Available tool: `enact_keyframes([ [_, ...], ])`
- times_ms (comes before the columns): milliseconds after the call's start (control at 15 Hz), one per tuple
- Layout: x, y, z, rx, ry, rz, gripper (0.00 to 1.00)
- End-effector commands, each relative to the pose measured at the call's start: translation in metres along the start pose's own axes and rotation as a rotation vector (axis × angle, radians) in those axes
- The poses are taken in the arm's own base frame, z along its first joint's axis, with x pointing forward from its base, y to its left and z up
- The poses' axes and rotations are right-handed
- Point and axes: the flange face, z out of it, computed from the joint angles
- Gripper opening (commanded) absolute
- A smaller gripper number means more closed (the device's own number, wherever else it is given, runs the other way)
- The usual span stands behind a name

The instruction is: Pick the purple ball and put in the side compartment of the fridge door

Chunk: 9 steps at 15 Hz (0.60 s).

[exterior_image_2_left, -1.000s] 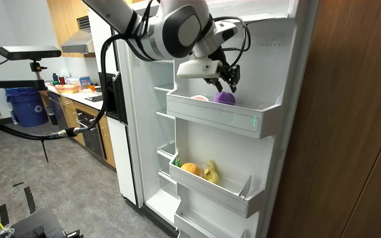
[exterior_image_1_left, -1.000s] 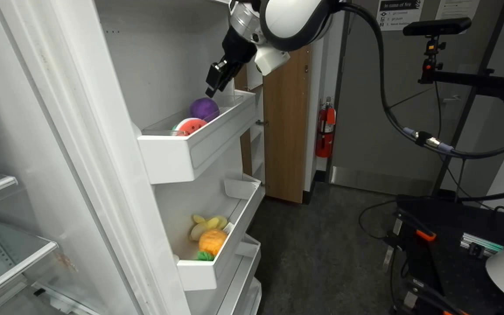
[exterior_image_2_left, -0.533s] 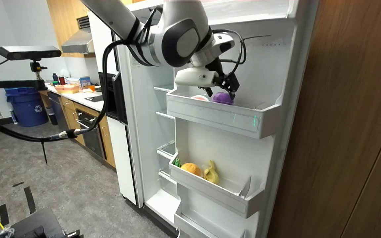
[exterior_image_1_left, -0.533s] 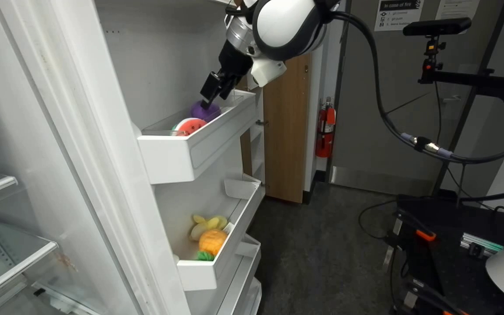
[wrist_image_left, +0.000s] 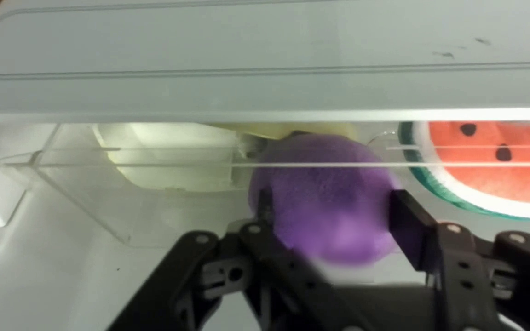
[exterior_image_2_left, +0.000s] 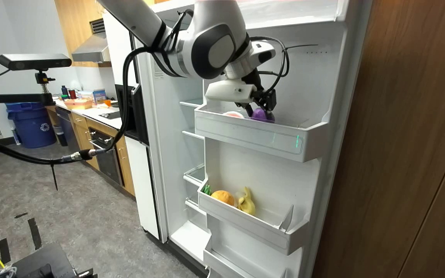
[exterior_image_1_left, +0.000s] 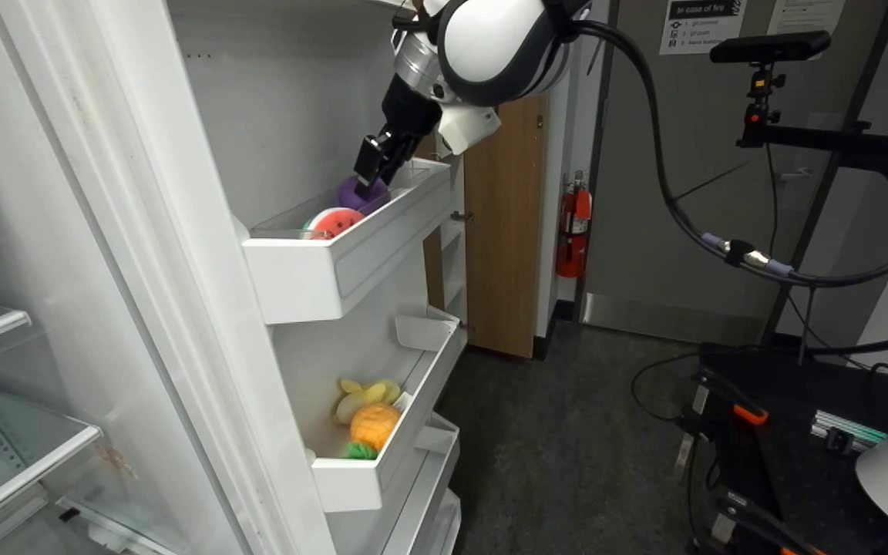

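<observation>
In an exterior view, the gripper [exterior_image_2_left: 260, 112] straddles the purple ball [exterior_image_2_left: 259, 115] in the upper-centre bin [exterior_image_2_left: 249, 133], whether pinching I cannot tell, grey floor [exterior_image_2_left: 102, 224] lower left.

Purple ball [exterior_image_2_left: 259, 115] is plain and round, sitting in a tall-fronted white bin [exterior_image_2_left: 251, 134] on the fridge door [exterior_image_2_left: 311, 85]; in an exterior view the bin's front wall hides its lower part. Side compartment [exterior_image_2_left: 245, 221] is one tier lower: white plastic, front lip slanted. Door is white and stands open, its bin-lined inner face showing in both exterior views.
</observation>
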Motion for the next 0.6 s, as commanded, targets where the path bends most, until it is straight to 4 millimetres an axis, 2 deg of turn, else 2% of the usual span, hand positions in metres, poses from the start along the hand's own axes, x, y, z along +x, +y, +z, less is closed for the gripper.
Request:
enact_keyframes([
  [0, 0.0077, 0.0105, -0.0004, -0.023, -0.003, -0.014, 0.34],
  [267, 0.0098, 0.0099, -0.0026, -0.025, 0.003, -0.023, 0.05],
  [333, 0.0108, 0.0096, -0.0033, -0.026, 0.005, -0.026, 0.01],
  [533, 0.0121, 0.0077, -0.0069, -0.026, 0.009, -0.033, 0.00],
])
